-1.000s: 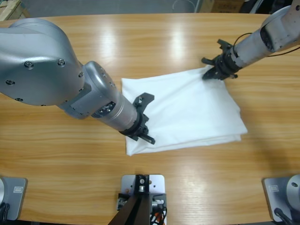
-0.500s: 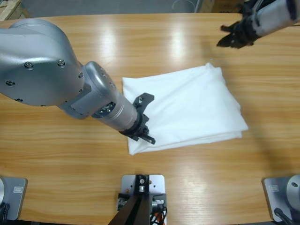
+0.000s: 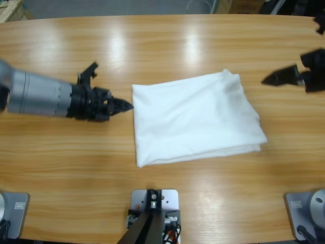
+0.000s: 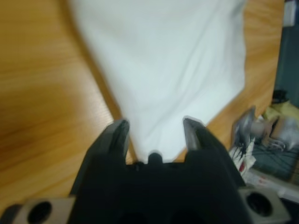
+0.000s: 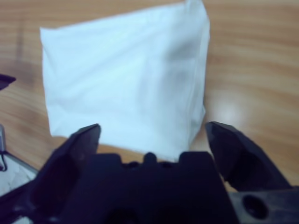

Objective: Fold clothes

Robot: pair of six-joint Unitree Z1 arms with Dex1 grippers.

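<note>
T-shirt (image 3: 195, 118) lies folded into a rough rectangle at the table's (image 3: 167, 46) middle, a bit toward the near edge, nothing touching it; no print or collar visible. Near edge of the bundle shows stacked layers at the near-right corner, so it looks like several plies thick. Judged thin, soft, light cloth: will sag and slide on the smooth wood, layers can peel apart if only the top ply is pinched. Best hold is probably at a corner or along a folded edge, taking all plies at once. Fold looks mostly done; maybe one more fold or just finished. Left gripper (image 3: 122, 105) sits low just off the bundle's left edge, not touching, tips pointing at it; from above its jaws look close together, but the left wrist view shows left gripper (image 4: 153, 127) with a moderate gap, cloth seen between the tips. Right gripper (image 3: 274, 79) is well apart near the table's right edge; the right wrist view shows right gripper (image 5: 152, 135) with jaws spread wide, empty, looking across the whole bundle, and the crease lines on the cloth that the high view washes out.
</note>
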